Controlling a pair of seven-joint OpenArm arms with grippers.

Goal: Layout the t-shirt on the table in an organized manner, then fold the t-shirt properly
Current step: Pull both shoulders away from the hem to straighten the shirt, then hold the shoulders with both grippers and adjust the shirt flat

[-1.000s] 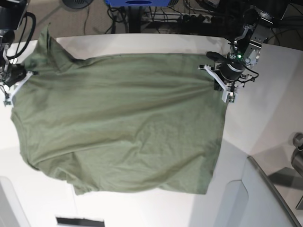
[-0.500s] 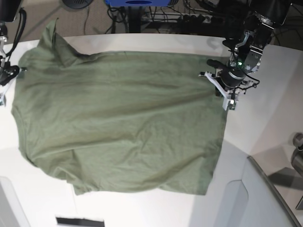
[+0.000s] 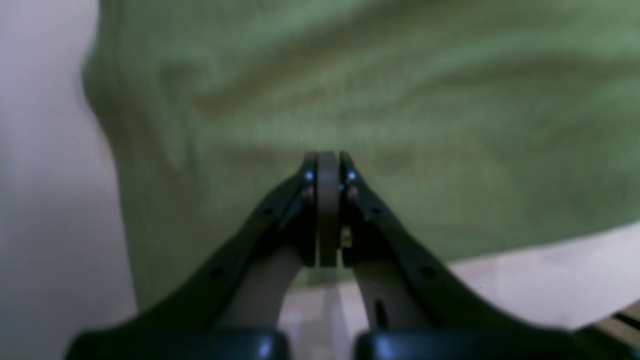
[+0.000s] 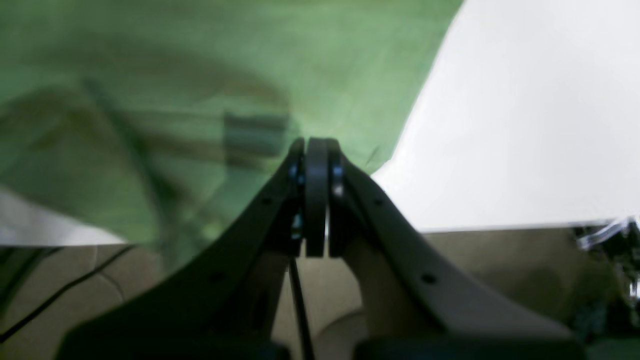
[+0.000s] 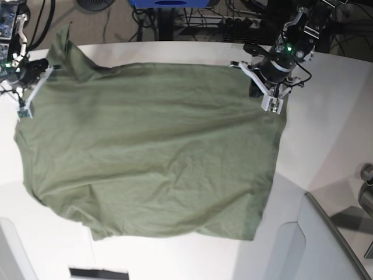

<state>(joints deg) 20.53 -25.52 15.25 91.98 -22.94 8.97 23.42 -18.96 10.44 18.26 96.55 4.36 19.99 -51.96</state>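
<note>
Olive t-shirt [image 5: 151, 151] spread flat on white worktop [image 5: 332, 116], long axis left-right across frame, hem at right, left fingers [image 5: 271, 104] and right fingers [image 5: 23, 109] closed, empty, at upper corners.

Setting: robotics lab. Evidence: 2 robot arms [image 5: 291, 46] mounted at a white table [image 5: 338, 134]; tangled black cables [image 5: 233, 23] and a blue stand [image 5: 169, 3] on the floor behind.
</note>
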